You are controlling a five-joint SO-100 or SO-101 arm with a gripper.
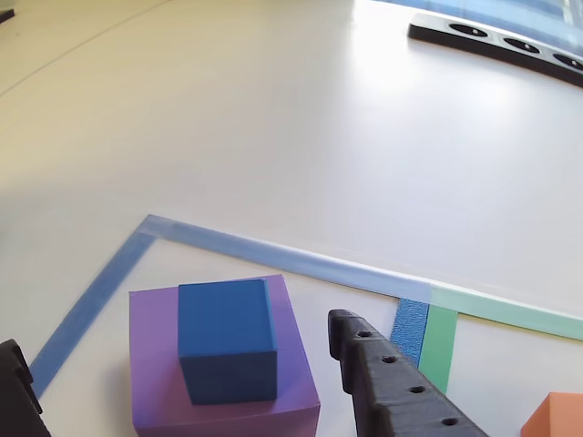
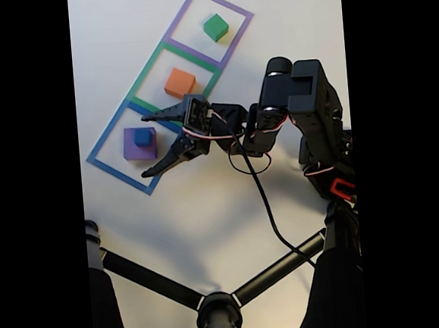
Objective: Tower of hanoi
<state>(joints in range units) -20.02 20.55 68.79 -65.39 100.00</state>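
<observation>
Fixed view is showing four blocks on the white desk: a blue block sitting on a purple block in the blue taped square, an orange block at two o'clock from them, and a green block farther along at one o'clock. Three taped squares are lying in a row. The gripper is spreading wide, holding nothing, its fingers reaching to either side of the stacked pair.
</observation>
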